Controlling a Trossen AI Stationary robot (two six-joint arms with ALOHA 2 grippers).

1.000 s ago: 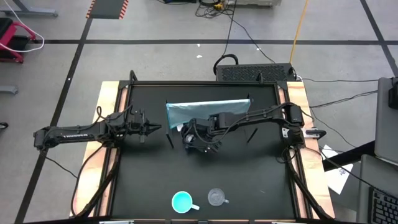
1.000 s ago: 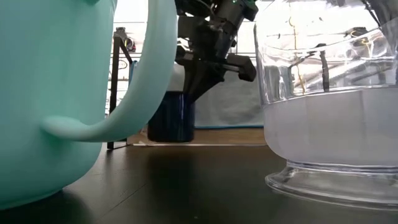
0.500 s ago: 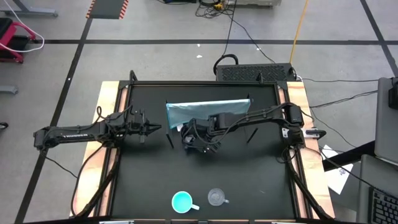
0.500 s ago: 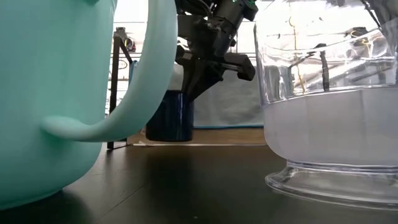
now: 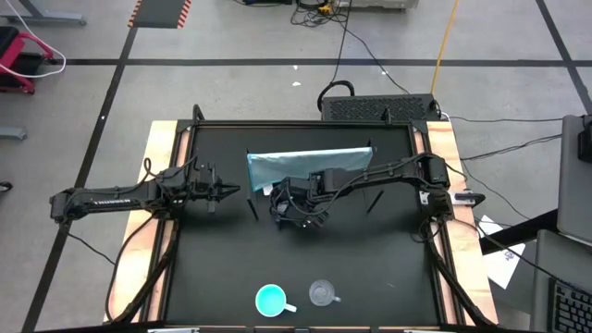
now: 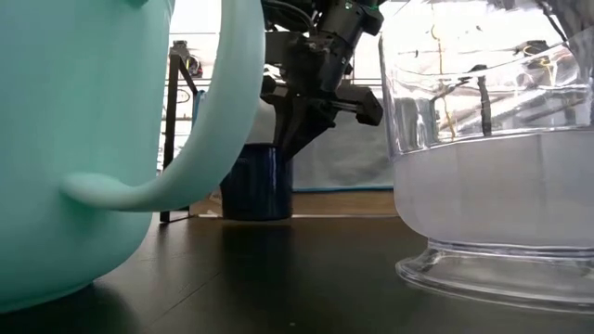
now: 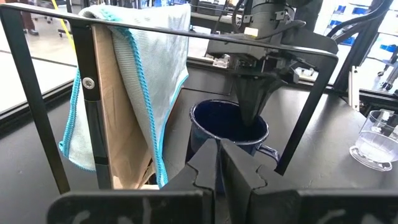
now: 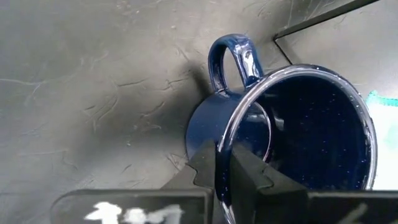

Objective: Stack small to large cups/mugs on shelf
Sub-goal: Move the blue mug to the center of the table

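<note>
The left arm waits at the left side of the black surface (image 5: 370, 268), its left claw (image 5: 225, 192) pointing toward the middle with the two dark fingers (image 7: 239, 171) pressed together and holding nothing. Just beyond it, at the middle of the surface, stands a black metal frame (image 7: 81, 93) draped with a light blue-grey cloth panel with turquoise stitching (image 5: 305, 165); this is the shelf, and its rear side sits toward the back edge of the surface.

Beside the front of that frame sits the dark navy enamel mug with a loop handle (image 8: 292, 124), upright on the surface, its mouth open upward and its handle turned away from the cloth. In the low view the same mug (image 6: 257, 181) rests flat on the surface in front of the hanging cloth. The right arm reaches in from the right side across the surface, and its right claw (image 5: 294, 209) comes down on this mug from above. The right wrist view shows the claw pinching the mug's rim (image 8: 249, 115), one finger (image 8: 202, 168) outside the wall and the other inside the cup. The left wrist view shows the claw's tapered tip dipping into the mug's mouth.

Well apart from all this, near the front edge of the surface, the bright turquoise handled mug (image 5: 271, 300) stands upright, and just to its right the clear greyish glass mug (image 5: 322, 294), also upright. The two are near each other but not touching.
</note>
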